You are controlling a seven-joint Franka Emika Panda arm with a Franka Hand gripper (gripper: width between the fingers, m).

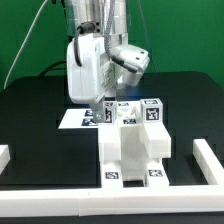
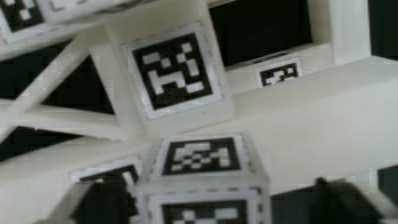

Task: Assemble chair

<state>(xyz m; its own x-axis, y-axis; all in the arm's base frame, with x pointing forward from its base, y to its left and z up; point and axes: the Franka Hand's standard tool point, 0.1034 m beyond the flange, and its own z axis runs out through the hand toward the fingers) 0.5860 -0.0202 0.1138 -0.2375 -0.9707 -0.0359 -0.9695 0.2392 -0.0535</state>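
The chair (image 1: 135, 150) is a chunky white block assembly with small square tags, standing at the table's front centre. Two tagged white posts rise at its back, one on the exterior view's left (image 1: 108, 110) and one on the right (image 1: 152, 108). My gripper (image 1: 110, 99) is right above the left post. In the wrist view my gripper (image 2: 208, 197) has its dark fingers (image 2: 107, 198) on either side of that tagged white post (image 2: 205, 160). The jaws are opening around it. Behind it are white slats and a larger tagged piece (image 2: 173, 70).
The marker board (image 1: 78, 118) lies flat on the black table behind the chair, on the exterior view's left. Long plain white border rails run along the front (image 1: 90, 187) and up the right side (image 1: 208, 160). A green wall stands behind.
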